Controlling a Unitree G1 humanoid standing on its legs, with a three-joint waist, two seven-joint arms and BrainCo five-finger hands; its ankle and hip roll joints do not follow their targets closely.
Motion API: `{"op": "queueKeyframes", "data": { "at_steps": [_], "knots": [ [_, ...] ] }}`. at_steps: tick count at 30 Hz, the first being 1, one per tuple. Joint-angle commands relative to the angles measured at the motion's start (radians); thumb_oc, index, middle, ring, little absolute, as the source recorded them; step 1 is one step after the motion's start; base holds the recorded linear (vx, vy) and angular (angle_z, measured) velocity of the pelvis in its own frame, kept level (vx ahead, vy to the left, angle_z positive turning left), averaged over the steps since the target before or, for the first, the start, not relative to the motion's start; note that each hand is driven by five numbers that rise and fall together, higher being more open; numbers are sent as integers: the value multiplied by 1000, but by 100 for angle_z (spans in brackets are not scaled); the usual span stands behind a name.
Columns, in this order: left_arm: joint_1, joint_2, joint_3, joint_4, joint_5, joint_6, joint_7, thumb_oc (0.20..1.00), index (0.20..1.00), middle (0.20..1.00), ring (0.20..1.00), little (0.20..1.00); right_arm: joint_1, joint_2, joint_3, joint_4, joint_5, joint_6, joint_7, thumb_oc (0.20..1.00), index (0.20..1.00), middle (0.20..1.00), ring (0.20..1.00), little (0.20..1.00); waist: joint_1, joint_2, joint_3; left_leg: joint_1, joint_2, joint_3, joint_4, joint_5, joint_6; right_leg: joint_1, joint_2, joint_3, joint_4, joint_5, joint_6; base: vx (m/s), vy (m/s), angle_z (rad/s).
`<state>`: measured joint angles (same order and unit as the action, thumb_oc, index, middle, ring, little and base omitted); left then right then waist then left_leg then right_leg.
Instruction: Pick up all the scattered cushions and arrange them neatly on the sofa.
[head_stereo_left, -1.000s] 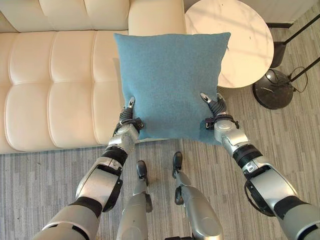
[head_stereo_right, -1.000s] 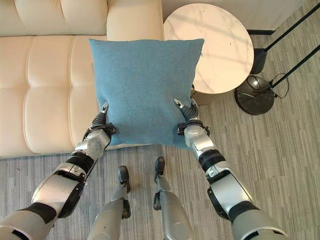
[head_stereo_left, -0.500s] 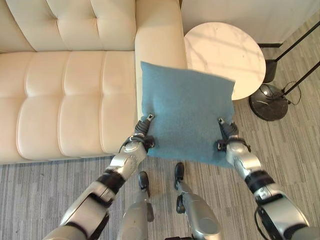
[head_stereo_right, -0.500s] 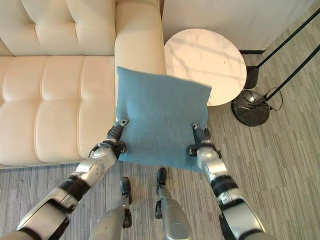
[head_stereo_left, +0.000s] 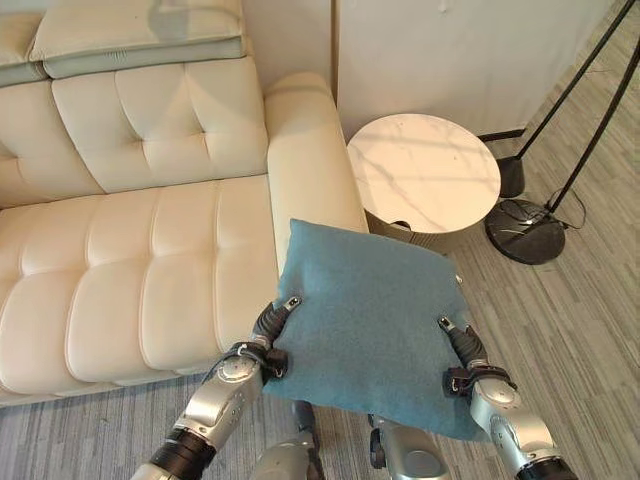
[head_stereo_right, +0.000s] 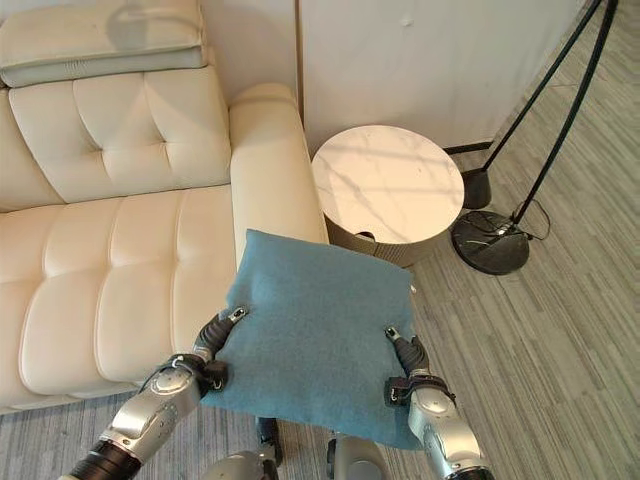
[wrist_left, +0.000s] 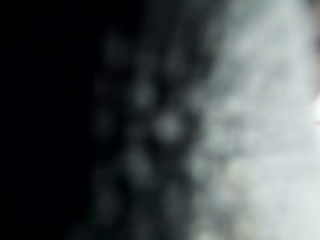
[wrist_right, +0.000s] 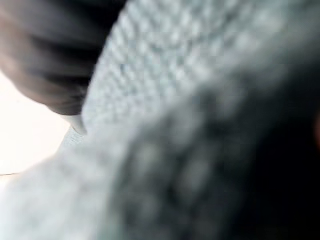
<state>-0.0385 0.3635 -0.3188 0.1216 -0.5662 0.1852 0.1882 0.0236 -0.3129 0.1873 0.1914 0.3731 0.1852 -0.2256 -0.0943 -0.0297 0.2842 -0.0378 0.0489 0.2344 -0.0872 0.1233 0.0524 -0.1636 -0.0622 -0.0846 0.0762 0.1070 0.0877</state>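
Bright, even daylight fills the head views; soft sun patches dapple the round side table (head_stereo_left: 425, 170) (far right). Both wrist views are out of focus, pressed against the blue cushion's (head_stereo_left: 370, 325) weave, half in darkness.

Colours and patterns, sofa corner

Cushion (head_stereo_left: 368, 320): plain teal-blue, fine woven texture. Sofa (head_stereo_left: 130, 280): cream, tufted in a grid of square panels. Round side table (head_stereo_left: 424, 172): white top with faint grey marble veining, tan base. Floor (head_stereo_left: 570, 300): grey, streaked plank pattern. Lamp base (head_stereo_left: 525, 228): black, with thin black poles. Wall (head_stereo_left: 450, 50): plain off-white. Hands' fingers (head_stereo_left: 275, 318): dark with silver tips.
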Motion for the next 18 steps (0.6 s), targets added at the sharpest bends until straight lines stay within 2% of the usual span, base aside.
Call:
{"op": "queueKeyframes", "data": {
  "at_steps": [1, 3, 5, 8, 10, 12, 13, 15, 16, 17, 18],
  "knots": [
    [-38, -33, -35, -114, 31, -79, -35, 200, 200, 200, 200, 200, -70, 58, 19, -160, -19, -110, 72, 200, 200, 200, 200, 200, 23, 9, -90, 9, -14, -22, 0, -114, -35, 104, -28, 27, 120, -173, 41, -122, -156, 11],
    [28, -54, 5, -119, 13, -83, -6, 200, 200, 200, 200, 200, -55, 61, 22, -191, -23, -111, 76, 200, 200, 200, 200, 200, 45, -3, -120, 5, -14, -29, 0, -105, -42, 181, -16, 43, 98, -200, 36, -181, -236, 8],
    [68, -57, 52, -132, 20, -96, 32, 200, 200, 200, 200, 200, -49, 49, 27, -206, -24, -113, 75, 200, 200, 200, 200, 200, 70, -14, -124, -21, -5, -36, 0, -73, -55, 221, 0, 33, 34, -233, 11, -243, -272, 6],
    [107, -75, 90, -129, 34, -98, 61, 200, 200, 200, 200, 200, -18, 30, 28, -227, -25, -121, 72, 200, 200, 200, 200, 200, 84, -22, -111, -75, 22, -90, 0, 16, -106, 223, 61, 34, -5, -277, -48, -298, -339, 6],
    [129, -82, 110, -125, 38, -97, 75, 200, 200, 200, 200, 200, 12, 17, 17, -245, -14, -126, 69, 200, 200, 200, 200, 200, 90, -19, -77, -110, 39, -122, 0, 60, -137, 198, 89, 6, 9, -283, -68, -387, -349, 48],
    [145, -95, 114, -108, 50, -92, 73, 200, 200, 200, 200, 200, 44, 10, 9, -243, -15, -129, 71, 200, 200, 200, 200, 200, 82, -21, -52, -123, 40, -112, 0, 42, -131, 193, 89, -53, 18, -287, -71, -344, -250, 94],
    [148, -98, 117, -104, 67, -89, 72, 200, 200, 200, 200, 200, 49, 8, 5, -239, -15, -131, 63, 200, 200, 200, 200, 200, 78, -22, -41, -120, 45, -70, 0, 40, -124, 192, 80, -91, 19, -283, -72, -254, -177, 113],
    [152, -98, 116, -99, 68, -89, 69, 200, 200, 200, 200, 200, 51, 7, 5, -242, -14, -129, 61, 200, 200, 200, 200, 200, 77, -28, -37, -97, 39, -53, 2, 32, -121, 202, 68, -106, 13, -285, -67, -116, -83, 99],
    [156, -99, 116, -100, 70, -91, 64, 200, 200, 200, 200, 200, 55, 4, 9, -241, -16, -128, 64, 200, 200, 200, 200, 200, 79, -34, -37, -93, 37, -49, 52, 12, -115, 206, 60, -118, 3, -275, -66, -172, -63, 68],
    [174, -97, 113, -113, 78, -97, 63, 200, 200, 200, 200, 200, 65, -5, 20, -251, -10, -130, 69, 200, 200, 200, 200, 200, 78, -43, -46, -96, 26, -56, 186, -63, -102, 217, 42, -162, -33, -259, -68, -166, -62, 41],
    [174, -97, 113, -113, 78, -97, 63, 200, 200, 200, 200, 200, 65, -5, 20, -251, -10, -130, 69, 200, 200, 200, 200, 200, 77, -42, -46, -99, 27, -57, 192, -67, -102, 217, 42, -162, -33, -259, -68, -150, -18, 40]
  ]
}}
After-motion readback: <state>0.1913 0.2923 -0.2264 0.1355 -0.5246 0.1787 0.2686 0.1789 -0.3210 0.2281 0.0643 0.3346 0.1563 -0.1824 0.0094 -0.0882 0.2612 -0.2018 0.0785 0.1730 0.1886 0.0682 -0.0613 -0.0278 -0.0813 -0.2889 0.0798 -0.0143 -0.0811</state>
